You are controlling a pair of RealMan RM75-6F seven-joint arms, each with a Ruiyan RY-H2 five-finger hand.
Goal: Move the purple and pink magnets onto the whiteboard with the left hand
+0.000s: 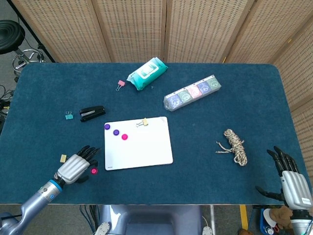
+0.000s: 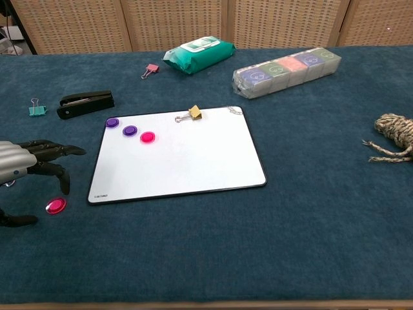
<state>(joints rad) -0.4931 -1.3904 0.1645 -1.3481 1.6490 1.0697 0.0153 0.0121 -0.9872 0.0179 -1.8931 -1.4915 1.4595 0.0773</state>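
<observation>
Left hand (image 2: 29, 161) fingers spread, empty, over pink magnet (image 2: 55, 206); right hand (image 1: 289, 178), spread too, only in head view.

left hand (image 2: 26, 165) — cut by chest view's left edge | rope (image 2: 395, 137) — cropped at right edge

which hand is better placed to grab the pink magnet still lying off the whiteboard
The left hand. Its fingers hover right beside the pink magnet on the cloth, near the whiteboard's left edge. The right hand sits at the table's near right corner, beyond the rope.
</observation>
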